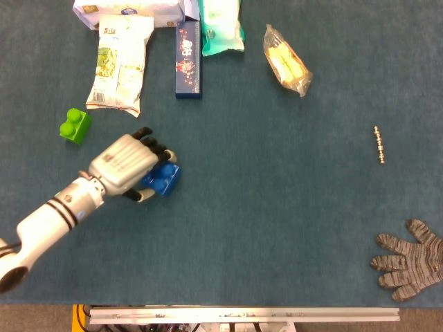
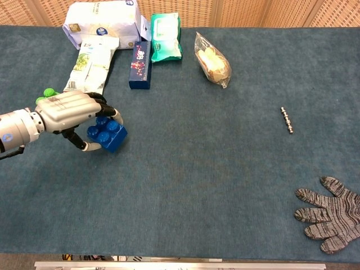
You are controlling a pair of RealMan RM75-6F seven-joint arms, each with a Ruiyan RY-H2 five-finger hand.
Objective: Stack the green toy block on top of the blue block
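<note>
My left hand [image 1: 127, 165] [image 2: 70, 113] holds the blue block [image 1: 162, 180] [image 2: 107, 133] between its thumb and fingers, left of the table's middle; the frames do not show whether the block touches the cloth. The green block [image 1: 74, 125] sits on the blue cloth to the upper left of the hand. In the chest view only a sliver of the green block [image 2: 45, 94] shows behind the hand. My right hand is not in either view.
Snack packs [image 1: 120, 63], a dark box [image 1: 188, 59], a teal pack [image 1: 221, 26] and a bagged bun [image 1: 286, 61] line the far edge. A small metal rod [image 1: 378, 144] lies at the right and a grey glove [image 1: 407, 259] at the near right corner.
</note>
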